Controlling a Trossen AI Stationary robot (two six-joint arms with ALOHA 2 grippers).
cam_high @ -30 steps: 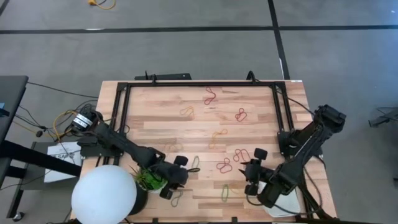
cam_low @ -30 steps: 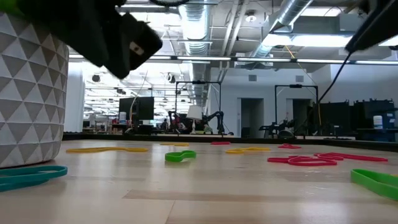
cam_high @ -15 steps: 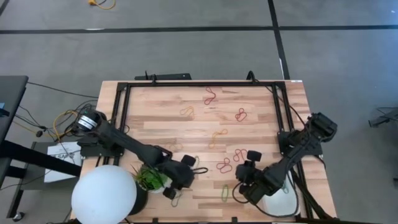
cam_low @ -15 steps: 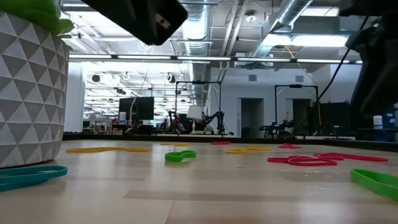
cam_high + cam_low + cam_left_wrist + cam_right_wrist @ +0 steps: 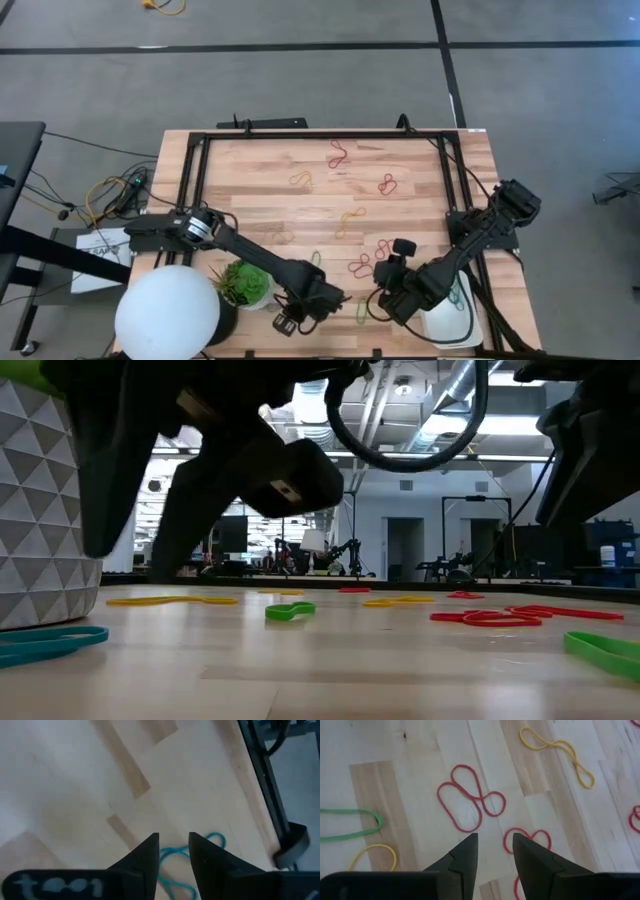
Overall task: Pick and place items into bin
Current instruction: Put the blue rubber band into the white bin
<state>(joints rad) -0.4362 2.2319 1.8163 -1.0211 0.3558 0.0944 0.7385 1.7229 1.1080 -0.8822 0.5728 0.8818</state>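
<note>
Left end effector (image 5: 174, 851): narrow gap, empty, poised over teal band (image 5: 192, 854) for pickup.
Right end effector (image 5: 495, 851): narrow gap, empty, aimed at red band (image 5: 470, 797).

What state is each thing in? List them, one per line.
left end effector: open, empty, above a teal band
right end effector: open, empty, over red bands
bin: at the table's front right corner, partly hidden by the right arm
green band: flat on the table

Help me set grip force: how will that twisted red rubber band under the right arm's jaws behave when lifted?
The red band lies flat and thin in twisted loops, so it is probably floppy and very light. It will likely sag and untwist, and could slip from a loose pinch.
</note>
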